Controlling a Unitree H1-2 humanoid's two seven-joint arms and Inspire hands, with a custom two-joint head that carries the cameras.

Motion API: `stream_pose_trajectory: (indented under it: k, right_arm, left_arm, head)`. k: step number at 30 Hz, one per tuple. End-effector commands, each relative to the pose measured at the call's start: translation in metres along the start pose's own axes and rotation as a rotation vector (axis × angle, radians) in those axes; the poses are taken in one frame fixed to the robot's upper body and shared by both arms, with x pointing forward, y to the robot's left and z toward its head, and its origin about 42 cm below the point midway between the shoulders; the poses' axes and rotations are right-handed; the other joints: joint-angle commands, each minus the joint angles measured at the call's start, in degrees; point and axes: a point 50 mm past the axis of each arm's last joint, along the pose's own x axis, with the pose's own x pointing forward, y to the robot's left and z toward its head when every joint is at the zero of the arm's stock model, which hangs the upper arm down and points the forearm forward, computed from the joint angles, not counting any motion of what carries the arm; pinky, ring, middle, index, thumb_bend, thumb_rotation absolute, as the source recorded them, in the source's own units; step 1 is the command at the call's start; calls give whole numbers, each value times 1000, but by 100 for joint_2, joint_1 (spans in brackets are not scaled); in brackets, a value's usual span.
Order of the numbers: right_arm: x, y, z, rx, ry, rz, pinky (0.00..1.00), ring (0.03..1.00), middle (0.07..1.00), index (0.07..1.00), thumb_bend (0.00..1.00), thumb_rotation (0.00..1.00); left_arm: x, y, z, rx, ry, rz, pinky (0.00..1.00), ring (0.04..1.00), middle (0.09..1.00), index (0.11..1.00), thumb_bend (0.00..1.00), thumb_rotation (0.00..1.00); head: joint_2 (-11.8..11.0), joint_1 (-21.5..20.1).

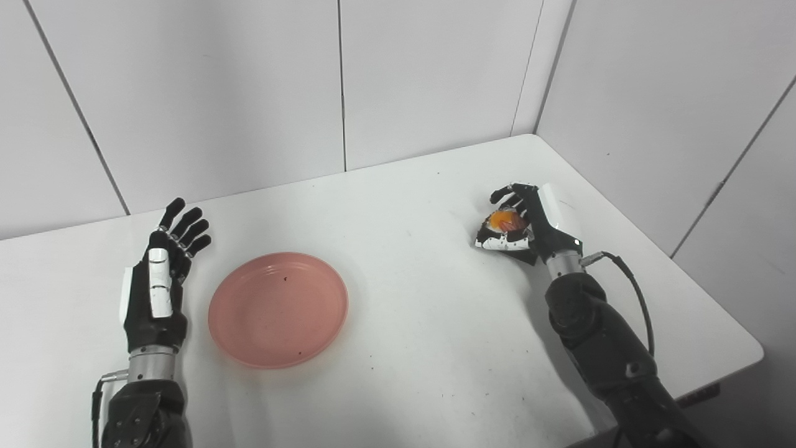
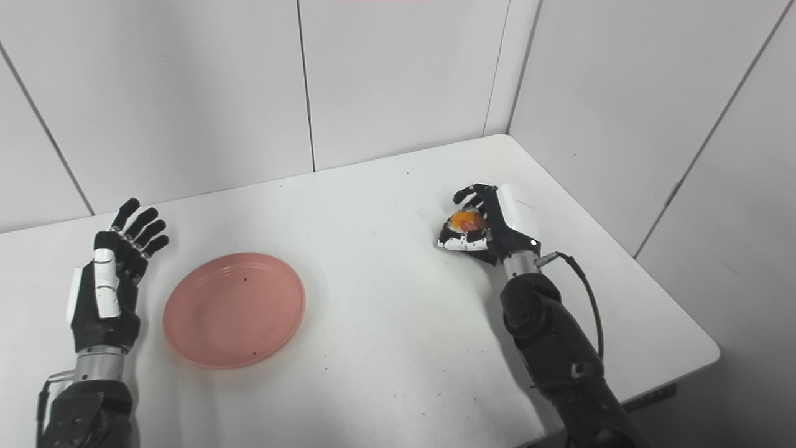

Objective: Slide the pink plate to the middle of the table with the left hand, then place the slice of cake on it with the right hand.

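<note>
The pink plate (image 1: 278, 308) lies empty on the white table (image 1: 410, 311), left of the middle. My left hand (image 1: 160, 278) is open, fingers spread, just left of the plate and apart from it. My right hand (image 1: 528, 221) is on the right side of the table, fingers and thumb curled around the slice of cake (image 1: 504, 225), which has an orange top and white sides. The cake looks low at the table surface; whether it rests on it I cannot tell.
White wall panels close the table at the back and right, meeting in a corner (image 1: 528, 134). The table's right edge (image 1: 715, 292) runs close to my right arm. A cable (image 1: 634, 292) loops off the right wrist.
</note>
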Motion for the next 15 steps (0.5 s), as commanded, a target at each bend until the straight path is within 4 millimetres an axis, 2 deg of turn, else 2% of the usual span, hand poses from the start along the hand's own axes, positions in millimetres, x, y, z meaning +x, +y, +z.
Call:
stream_pose_trajectory:
  k: [1, 4, 5, 6, 7, 9, 10, 11, 12, 14, 15]
  right_arm:
    - [18, -24, 28, 56, -145, -122, 324, 397, 436, 529, 514, 0]
    - [16, -23, 38, 81, -176, -119, 295, 372, 437, 526, 516, 0]
    - [15, -23, 43, 100, -196, -115, 291, 369, 437, 526, 516, 0]
    - [14, -22, 47, 113, -210, -113, 272, 350, 439, 525, 516, 0]
    - [14, -21, 50, 139, -233, -103, 261, 340, 440, 525, 516, 0]
    - [13, -19, 56, 176, -281, -87, 356, 394, 480, 537, 510, 0]
    - [13, -18, 59, 189, -303, -79, 374, 404, 484, 537, 510, 0]
    - [13, -17, 63, 197, -321, -72, 393, 416, 487, 535, 511, 0]
    - [12, -15, 66, 208, -338, -60, 396, 418, 487, 535, 511, 0]
    - [11, -12, 75, 233, -368, -41, 379, 412, 486, 540, 510, 0]
    - [9, -9, 82, 239, -395, -33, 372, 409, 486, 541, 510, 0]
  left_arm:
    - [-91, 20, -64, -9, 230, 92, 810, 835, 843, 838, 734, 988]
    - [-92, 14, -63, -20, 222, 102, 811, 831, 838, 834, 733, 973]
    - [-92, 12, -63, -20, 219, 90, 812, 831, 838, 834, 732, 971]
    - [-92, 10, -62, -19, 218, 81, 826, 840, 851, 852, 727, 979]
    - [-93, 6, -61, -12, 211, 79, 833, 846, 858, 862, 724, 983]
    - [-93, -3, -59, -2, 202, 84, 842, 849, 860, 868, 717, 998]
    - [-93, -7, -58, 3, 198, 90, 849, 852, 862, 870, 715, 999]
    - [-93, -11, -58, 10, 196, 92, 857, 858, 870, 877, 705, 1000]
    - [-92, -14, -57, 9, 193, 97, 859, 859, 872, 878, 704, 1000]
    - [-91, -18, -57, 9, 189, 99, 856, 859, 872, 879, 662, 1000]
    - [-90, -20, -59, 16, 195, 100, 853, 859, 872, 880, 654, 1000]
  head:
    - [21, 106]
    - [39, 332]
    - [55, 621]
    - [55, 621]
    - [73, 879]
    - [96, 1140]
    - [112, 1354]
    - [111, 1394]
    - [99, 1619]
    - [87, 1688]
    - [51, 1895]
